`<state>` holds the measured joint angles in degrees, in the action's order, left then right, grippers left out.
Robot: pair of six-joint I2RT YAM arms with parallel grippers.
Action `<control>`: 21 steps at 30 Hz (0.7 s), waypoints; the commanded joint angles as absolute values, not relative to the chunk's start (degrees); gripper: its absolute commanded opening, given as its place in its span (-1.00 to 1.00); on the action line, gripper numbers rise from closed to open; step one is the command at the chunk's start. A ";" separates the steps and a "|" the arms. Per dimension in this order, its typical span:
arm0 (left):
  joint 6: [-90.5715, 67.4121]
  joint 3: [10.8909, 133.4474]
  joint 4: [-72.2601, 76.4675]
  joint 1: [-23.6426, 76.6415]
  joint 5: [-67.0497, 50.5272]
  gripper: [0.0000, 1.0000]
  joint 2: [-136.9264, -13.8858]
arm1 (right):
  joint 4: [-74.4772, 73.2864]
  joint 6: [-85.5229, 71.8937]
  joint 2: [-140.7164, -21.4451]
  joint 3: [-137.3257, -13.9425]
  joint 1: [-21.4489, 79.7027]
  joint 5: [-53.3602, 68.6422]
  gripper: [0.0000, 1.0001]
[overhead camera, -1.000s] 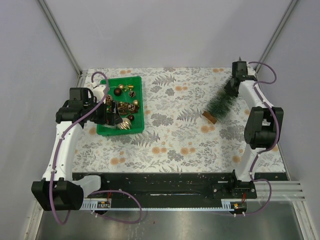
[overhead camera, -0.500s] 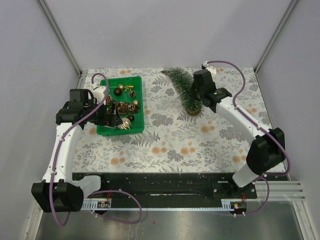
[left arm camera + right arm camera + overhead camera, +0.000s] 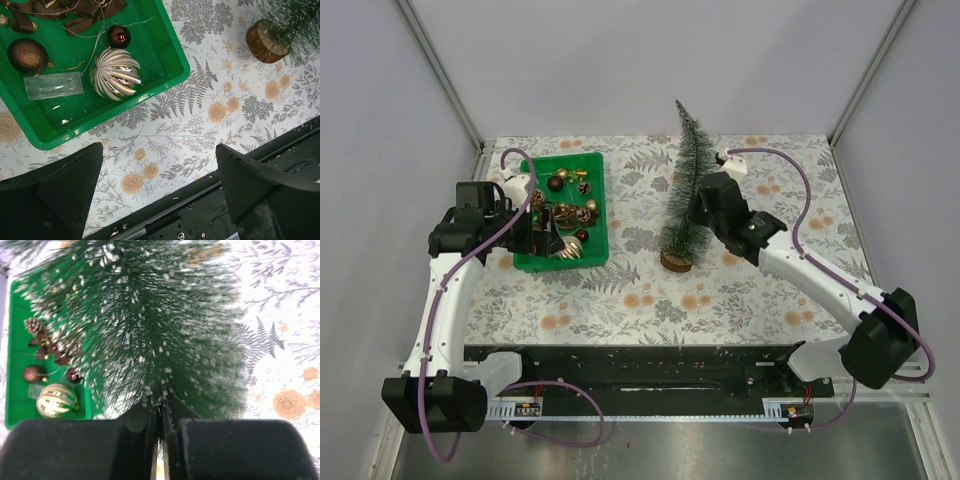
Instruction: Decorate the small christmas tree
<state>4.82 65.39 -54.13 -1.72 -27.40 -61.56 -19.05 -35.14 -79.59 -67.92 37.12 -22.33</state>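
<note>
- Your right arm (image 3: pixel 800 265) is raised above the table, with its elbow at the near right edge of the table, and the forearm reaches diagonally left and away toward the middle
- Your right gripper (image 3: pixel 698 205) meets the small christmas tree (image 3: pixel 685 180) from the right side, at about half of its height
- In the right wrist view the two fingers (image 3: pixel 225 445) are pressed almost together, with only a thin slit between them, and they clamp into the frosted bristles of the tree
- The tree stands upright near the centre of the floral mat (image 3: pixel 650 300), just right of the green tray (image 3: pixel 560 160)
- Its wooden base (image 3: pixel 265 35) is down at the mat; I cannot tell if it rests there fully
- Your left arm (image 3: pixel 440 290) goes up along the left edge of the table, then bends at the top and turns right over the tray
- Your left gripper (image 3: pixel 546 236) hangs above the near part of the tray, pointing down, with the fingers (image 3: pixel 65 185) spread wide and nothing between them
- Under it, in the tray, you see a ribbed silver ball (image 3: pixel 116 74), a brown faceted ball (image 3: pixel 27 55), a small dark red ball (image 3: pixel 119 36) and a clear plastic piece (image 3: pixel 54 85)
</note>
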 commanded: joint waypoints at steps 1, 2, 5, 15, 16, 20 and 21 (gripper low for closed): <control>5.45 65.65 -53.17 -1.67 -29.88 0.98 -59.85 | -10.12 -37.88 -73.40 -62.06 41.39 -27.85 -0.90; 5.36 65.65 -53.09 -1.58 -30.06 0.98 -59.85 | -9.24 -38.40 -72.61 -60.66 42.35 -28.73 -0.92; 5.27 65.74 -53.17 -1.67 -30.15 0.98 -59.59 | -7.13 -38.93 -71.19 -57.93 45.25 -31.63 -0.96; 5.45 65.57 -53.17 -1.49 -30.23 0.98 -58.71 | -8.00 -40.43 -70.23 -54.59 50.71 -38.31 -1.00; 5.45 65.39 -53.17 -1.49 -30.32 0.98 -58.71 | -8.26 -41.13 -69.96 -54.06 51.15 -39.54 -1.00; 5.45 65.30 -53.17 -1.58 -30.41 0.98 -58.80 | -8.53 -42.98 -68.03 -51.60 52.21 -41.57 -1.00; 5.45 65.22 -53.17 -1.58 -30.50 0.98 -58.89 | -8.18 -42.89 -67.68 -51.24 52.29 -41.49 -1.00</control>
<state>4.89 65.21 -54.39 -1.69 -28.77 -59.94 -11.18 -40.51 -70.65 -52.62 51.44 -36.51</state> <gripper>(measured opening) 0.988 0.076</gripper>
